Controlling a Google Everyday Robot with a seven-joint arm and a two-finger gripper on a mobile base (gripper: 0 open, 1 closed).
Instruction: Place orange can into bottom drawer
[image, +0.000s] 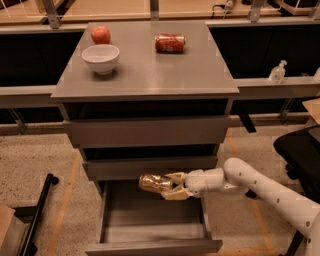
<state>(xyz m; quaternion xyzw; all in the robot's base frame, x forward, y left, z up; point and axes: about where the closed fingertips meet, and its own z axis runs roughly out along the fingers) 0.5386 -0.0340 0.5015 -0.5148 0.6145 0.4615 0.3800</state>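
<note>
orange can (151, 182) is clamped in the pincer (170, 186), lying on its side, over the rear half of the bottom drawer (152, 246), just below the front of the middle drawer (150, 166); pincer is closed onto the can's right end, one finger over it and one under; arm (260, 187) reaches in from the right of the bottom drawer; bottom drawer is pulled out, inside looks bare.

Progress, my read: grasp done, drawer open, can carried over the opening; can looks clear of the drawer floor, so not yet placed; left: lower, let go, back the arm out.

Well above the bottom drawer, on the cabinet's top surface (145, 75): red can (170, 42), white bowl (100, 58), apple (100, 34); none of them in this job.
</note>
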